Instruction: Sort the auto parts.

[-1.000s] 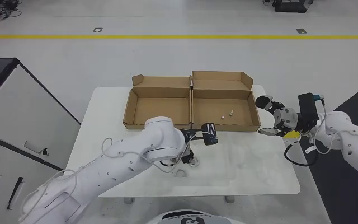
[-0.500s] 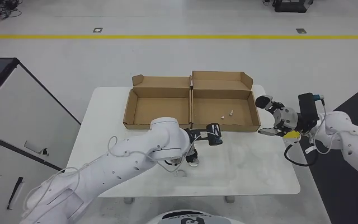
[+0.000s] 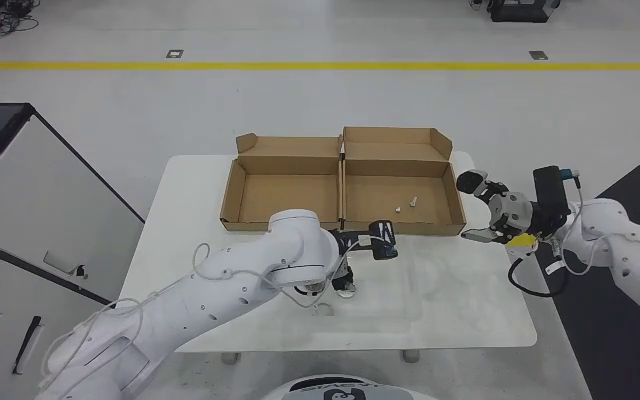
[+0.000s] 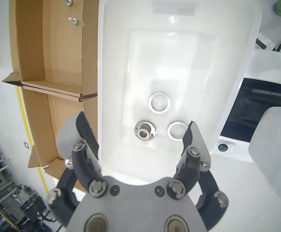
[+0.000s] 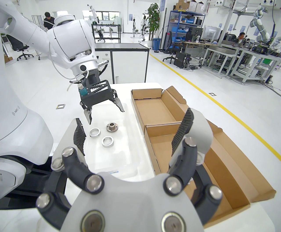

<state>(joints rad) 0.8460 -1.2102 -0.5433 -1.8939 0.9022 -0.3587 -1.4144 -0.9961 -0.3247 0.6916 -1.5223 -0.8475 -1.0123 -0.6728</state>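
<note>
A white tray [image 4: 101,66] holds two metal rings [image 4: 159,102] [image 4: 177,129] and a flanged metal hub [image 4: 145,133]. My left gripper [image 4: 135,120] hangs open just above the hub, with nothing between its fingers. In the right wrist view the left gripper [image 5: 105,116] hovers over the hub [image 5: 112,127] and the rings [image 5: 94,133] [image 5: 107,141]. In the top view the left gripper [image 3: 343,283] is at the table's front middle. My right gripper [image 3: 470,210] stands open and empty off the right end of the boxes.
Two open cardboard boxes [image 3: 285,200] [image 3: 400,200] sit side by side at the back of the white table [image 3: 200,200]. The right box holds small bolts [image 3: 412,203], and the left wrist view shows a bolt [image 4: 73,20] there too. The tray lies in front of the boxes.
The left arm shifted a little to the right over the tray early on, then held still. The right arm has not moved.
</note>
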